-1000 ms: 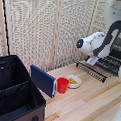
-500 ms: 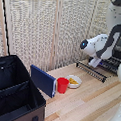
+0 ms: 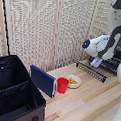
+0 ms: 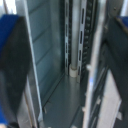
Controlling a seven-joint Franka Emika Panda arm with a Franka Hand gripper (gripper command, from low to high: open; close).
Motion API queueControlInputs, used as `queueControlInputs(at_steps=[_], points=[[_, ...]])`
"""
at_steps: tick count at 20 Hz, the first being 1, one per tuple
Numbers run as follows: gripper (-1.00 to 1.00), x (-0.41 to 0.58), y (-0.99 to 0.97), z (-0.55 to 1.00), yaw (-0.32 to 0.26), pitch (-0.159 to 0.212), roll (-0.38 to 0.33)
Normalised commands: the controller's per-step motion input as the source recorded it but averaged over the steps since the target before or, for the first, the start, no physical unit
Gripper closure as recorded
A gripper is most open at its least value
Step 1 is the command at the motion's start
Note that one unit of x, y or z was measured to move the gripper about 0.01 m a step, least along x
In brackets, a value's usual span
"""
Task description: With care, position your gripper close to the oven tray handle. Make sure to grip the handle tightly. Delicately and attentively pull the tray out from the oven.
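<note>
In the exterior view my white gripper hangs at the right, just over the tray, a dark wire rack that sticks out over the wooden table. The oven tray handle, a thin black bar, runs a little way in front of the rack, just below the gripper. Most of the oven is hidden behind the arm at the exterior view's right edge. In the wrist view the two dark-blue fingers stand far apart at the picture's sides. Between them I see only the blurred grey oven interior. The gripper is open.
A white bowl and a red cup stand mid-table. A blue flat item leans beside a big black fabric case at the exterior view's left. Bamboo blinds close off the back.
The arm's white end has shifted a little toward the exterior view's right. The rack and the table items have not moved.
</note>
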Motion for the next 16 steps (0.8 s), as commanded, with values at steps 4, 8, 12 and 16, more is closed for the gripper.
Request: queueControlInputs(at_steps=[4,8,12,16], points=[[1.00,0.121,-0.16,0.05,0.002,0.035,0.031],[1.00,0.089,-0.11,0.04,0.000,0.040,0.056],[1.00,0.055,0.25,0.00,-0.040,0.053,0.075],[1.00,0.000,0.78,0.00,-0.056,0.040,0.056]])
